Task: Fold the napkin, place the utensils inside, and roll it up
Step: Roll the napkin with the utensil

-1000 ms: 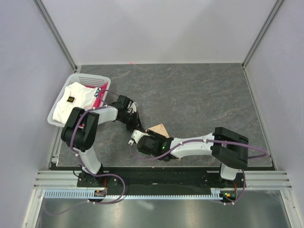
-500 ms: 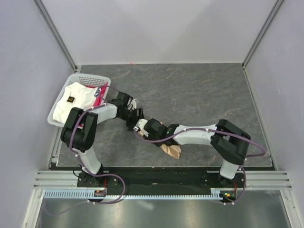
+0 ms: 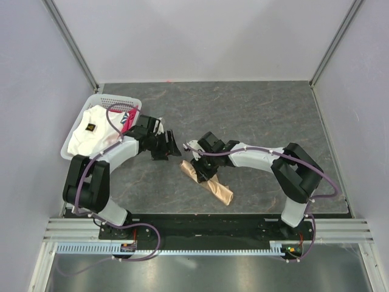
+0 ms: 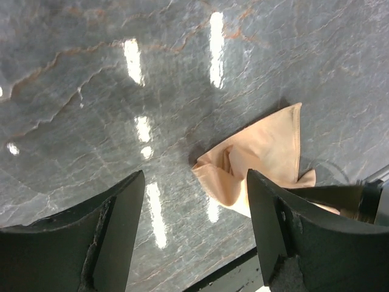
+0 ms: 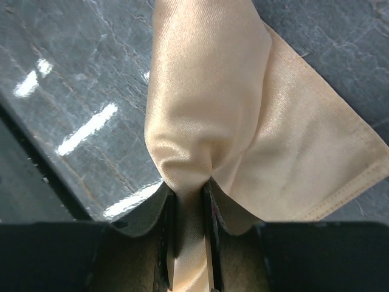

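Soft, light, slippery napkin: right jaws clamp a bunched fold, left jaws gape empty; probably best gripped at folds.

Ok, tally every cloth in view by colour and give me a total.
peach-tan napkin: 1
white cloth: 1
pink-red cloth: 1
Total: 3

The table is dark grey stone with thin brown lines and bright light spots. Pale walls stand far, left and right. Silver posts mark the far corners.
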